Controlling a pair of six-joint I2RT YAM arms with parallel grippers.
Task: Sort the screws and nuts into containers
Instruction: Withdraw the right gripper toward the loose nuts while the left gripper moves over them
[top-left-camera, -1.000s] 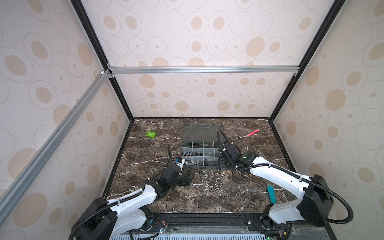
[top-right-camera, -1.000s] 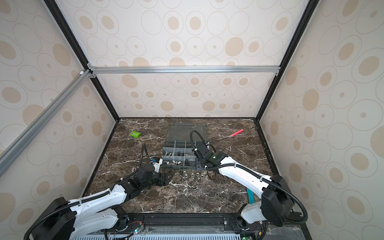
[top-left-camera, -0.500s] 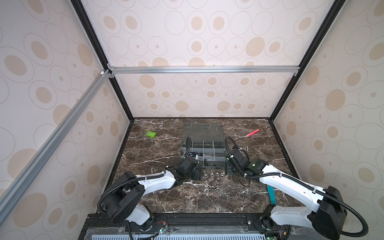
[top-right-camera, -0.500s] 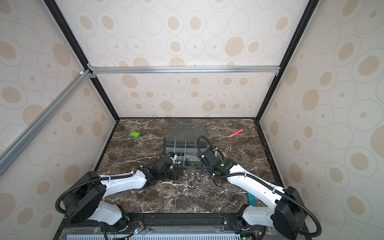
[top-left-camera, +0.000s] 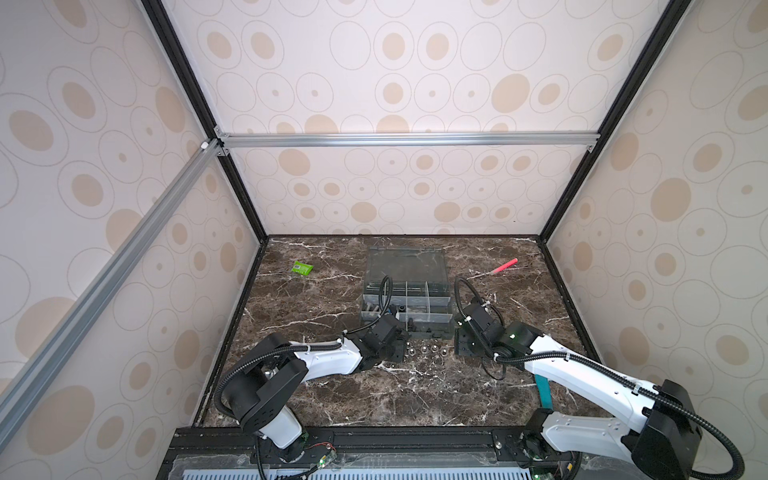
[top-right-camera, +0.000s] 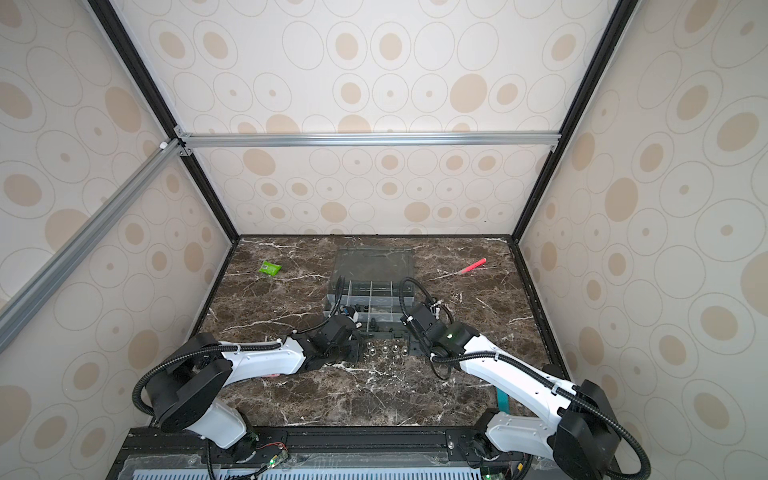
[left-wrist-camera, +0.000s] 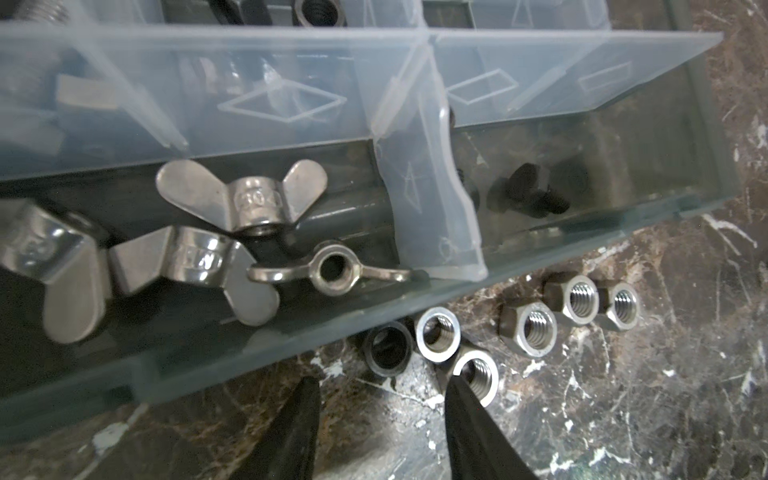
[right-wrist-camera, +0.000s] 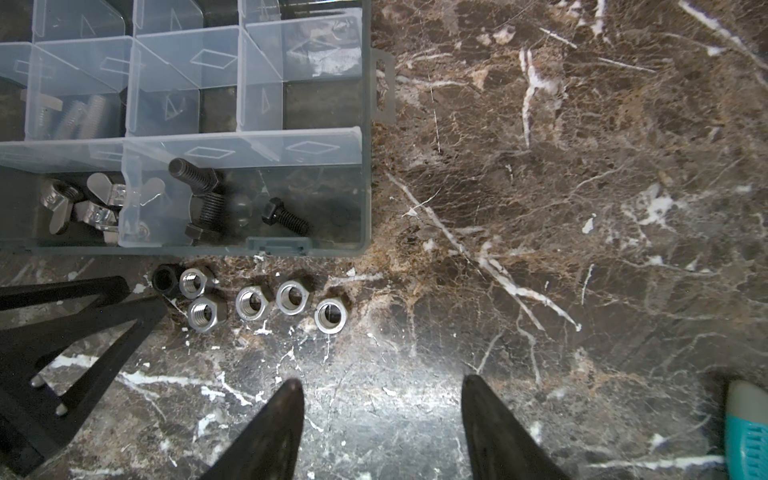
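The grey organizer box (top-left-camera: 432, 328) with clear-walled containers stands mid-table in both top views. Several nuts (top-left-camera: 424, 351) lie in a row on the marble before its front wall. In the left wrist view my left gripper (left-wrist-camera: 381, 380) is open on the marble just short of a black ring nut (left-wrist-camera: 388, 349). One of its fingertips overlaps a silver hex nut (left-wrist-camera: 478, 376). Wing nuts (left-wrist-camera: 245, 197) fill one container, and black screws (right-wrist-camera: 286, 218) lie in the one beside it. My right gripper (right-wrist-camera: 382, 380) is open and empty over bare marble, short of the nuts (right-wrist-camera: 249, 303).
The box's clear lid (top-left-camera: 405, 266) lies open behind it. A red pen (top-left-camera: 503, 266) lies at the back right and a green packet (top-left-camera: 302, 268) at the back left. A teal tool (top-left-camera: 542, 390) lies by my right arm. Silver screws (right-wrist-camera: 79, 116) sit in another container.
My left gripper has moved right to the left end of the nut row and its jaws have narrowed. My right gripper has drawn back from over the box to the marble in front.
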